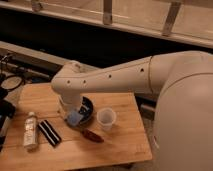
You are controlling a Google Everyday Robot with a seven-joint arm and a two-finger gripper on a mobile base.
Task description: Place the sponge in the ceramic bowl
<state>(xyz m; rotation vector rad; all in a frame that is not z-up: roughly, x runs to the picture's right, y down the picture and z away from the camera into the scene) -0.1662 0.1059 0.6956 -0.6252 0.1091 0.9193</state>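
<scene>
Largely hidden behind the white arm's lowered wrist, the gripper (69, 109) hangs over the left side of the ceramic bowl (88, 106). It is partly open, but whether it grips anything cannot be told. 1 soft, squarish light-blue sponge (75, 118) sits at the bowl's near-left rim, directly under the gripper. The bowl is round and dark, and the arm partly covers it. 1 translucent cup (106, 119) stands just beside it.
</scene>
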